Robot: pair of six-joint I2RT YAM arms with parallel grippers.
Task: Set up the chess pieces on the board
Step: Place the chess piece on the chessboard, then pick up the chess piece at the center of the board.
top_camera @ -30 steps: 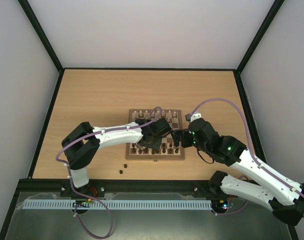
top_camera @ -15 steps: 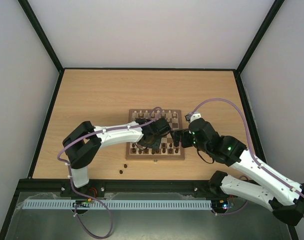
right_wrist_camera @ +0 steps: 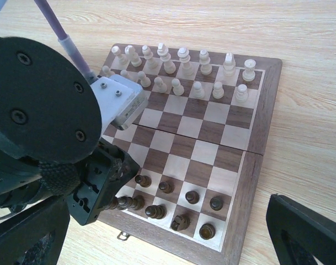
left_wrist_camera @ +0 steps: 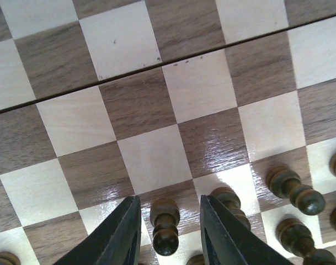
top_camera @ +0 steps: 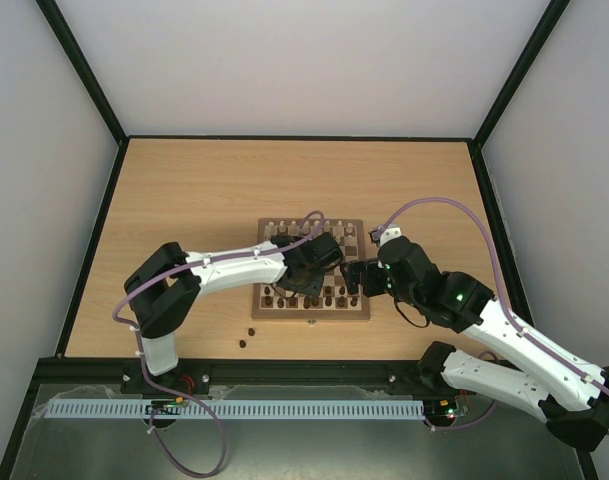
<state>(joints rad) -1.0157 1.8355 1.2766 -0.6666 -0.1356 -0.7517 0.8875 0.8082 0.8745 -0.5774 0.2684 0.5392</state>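
1. Over the near rows of the board (left_wrist_camera: 156,99), the left gripper (left_wrist_camera: 169,200) is spreading from shut to partly open; its jaws are standing either side of a dark pawn (left_wrist_camera: 165,227), apparently no longer pinching it.
2. That pawn is standing upright on a dark square beside other dark pieces (left_wrist_camera: 292,190); one more placement is probably finishing.
3. Beside the board's right edge, the right gripper (right_wrist_camera: 168,232) is hovering wide open and empty.
4. On the far rows, pale pieces (right_wrist_camera: 184,69) are standing; two dark pieces (top_camera: 246,336) are lying on the desk (top_camera: 184,200) off the near-left corner, waiting.
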